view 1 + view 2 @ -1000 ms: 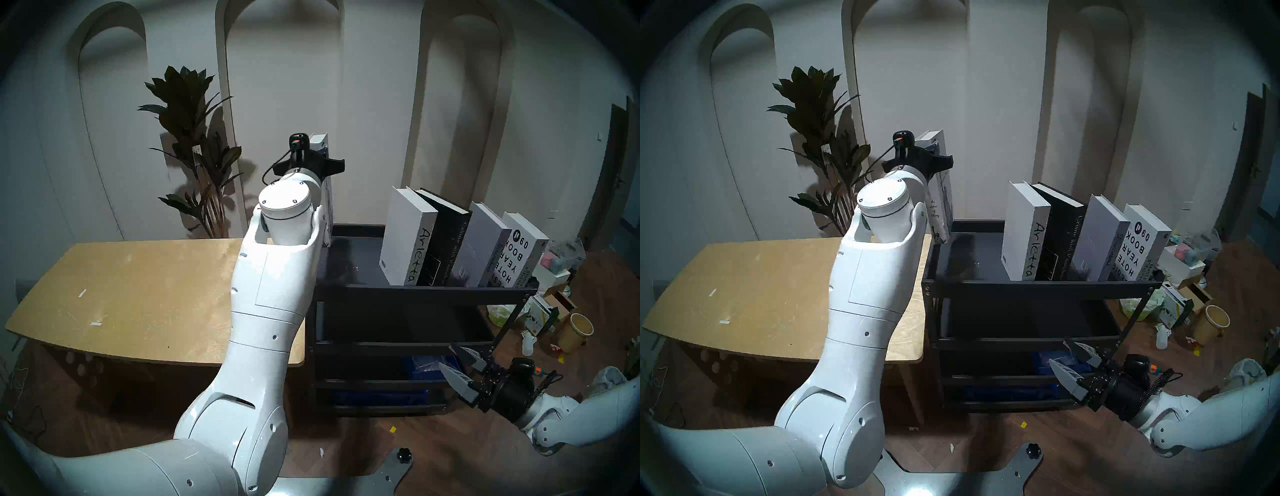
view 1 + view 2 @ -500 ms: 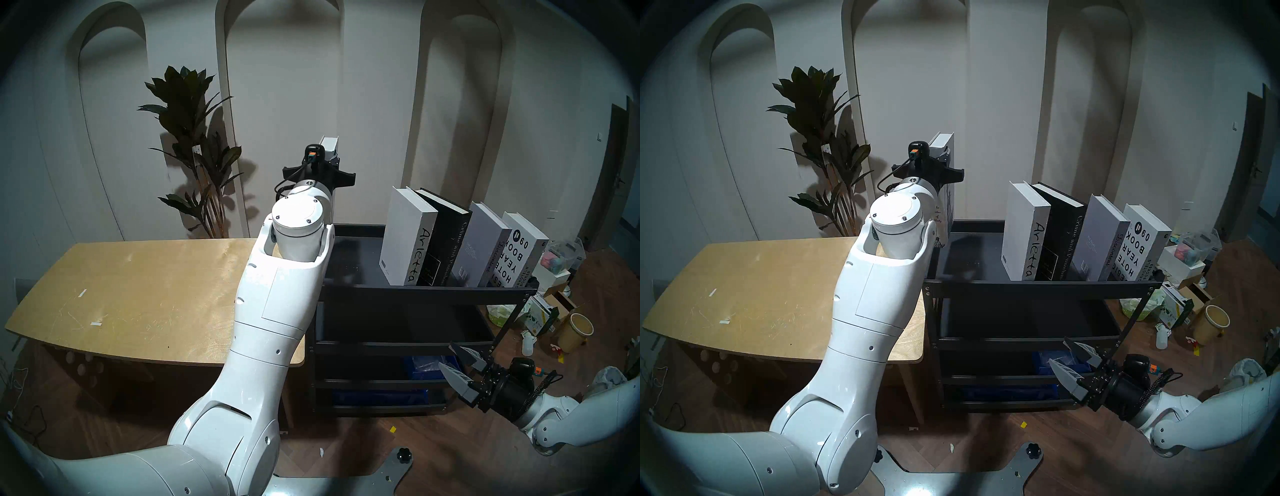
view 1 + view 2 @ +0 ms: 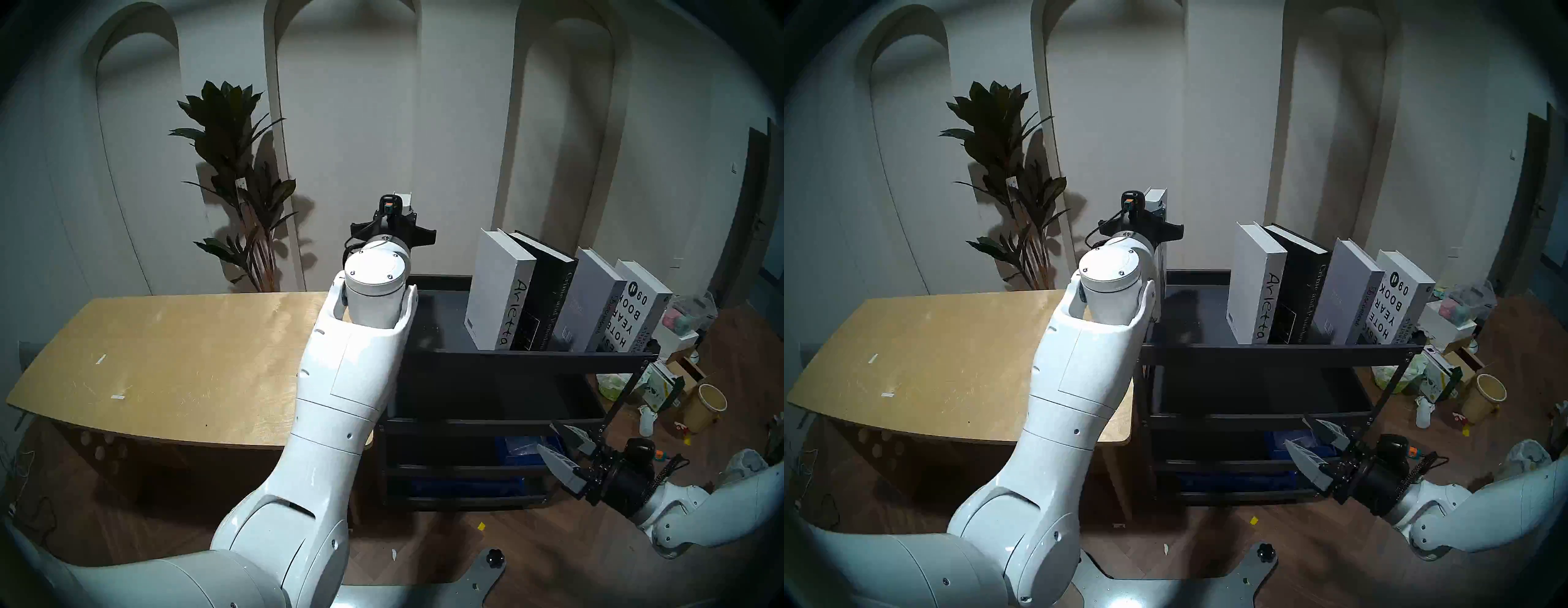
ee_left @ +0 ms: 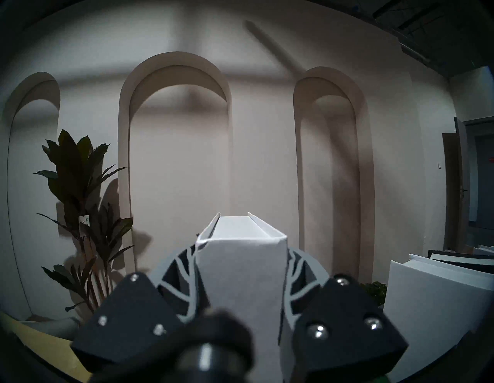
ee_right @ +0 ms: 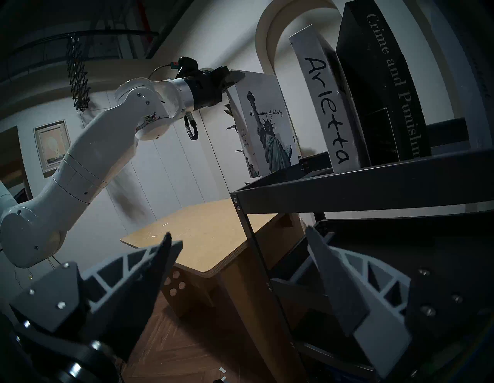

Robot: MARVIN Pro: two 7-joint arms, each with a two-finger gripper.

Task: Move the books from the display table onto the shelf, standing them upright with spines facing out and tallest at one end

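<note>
My left gripper [image 4: 242, 256] is shut on the top of the pale grey Statue of Liberty book [image 5: 270, 133], holding it upright with the spine toward me. The book [image 3: 1157, 199] hangs at the left end of the shelf's [image 3: 509, 358] top tray; whether its bottom edge touches the tray is hidden. At the tray's right end, spines out, stand white "Arietta" [image 3: 496, 297], black "Crime and Punishment" [image 3: 547, 297], grey "Discontent" [image 3: 589, 305] and the white Yearbook [image 3: 636, 314]. The display table [image 3: 169, 361] holds no books. My right gripper [image 3: 549, 437] is open and empty, low beside the shelf's right front leg.
A potted plant [image 3: 237, 178] stands behind the table against the wall. Blue bins [image 3: 466, 486] sit on the shelf's lower tiers. Boxes, bags and a beige bucket [image 3: 706, 405] litter the floor right of the shelf.
My left arm has carried the Statue of Liberty book rightward and downward, from above the table's right edge to the shelf's left end. The right arm has not moved.
</note>
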